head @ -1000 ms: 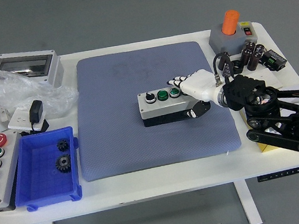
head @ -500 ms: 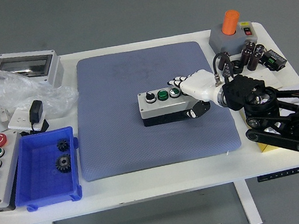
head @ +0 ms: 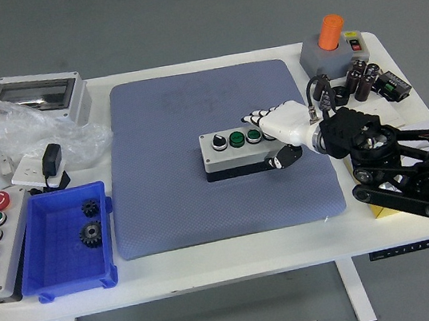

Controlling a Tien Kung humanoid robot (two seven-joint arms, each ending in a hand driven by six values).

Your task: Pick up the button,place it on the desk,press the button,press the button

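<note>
Right hand at button box mid-mat, bare mat all around, box's right end hidden, desk edges cluttered

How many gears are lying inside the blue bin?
2. A smaller gear lies near the far wall of the blue bin, and a larger gear lies just in front of it. None seems hidden.

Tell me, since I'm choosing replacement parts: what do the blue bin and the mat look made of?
The blue bin looks like moulded plastic: glossy, uniform colour, thick rolled rim. The mat appears to be soft rubber or foam, matte with a fine dotted texture, though that's uncertain.
</note>
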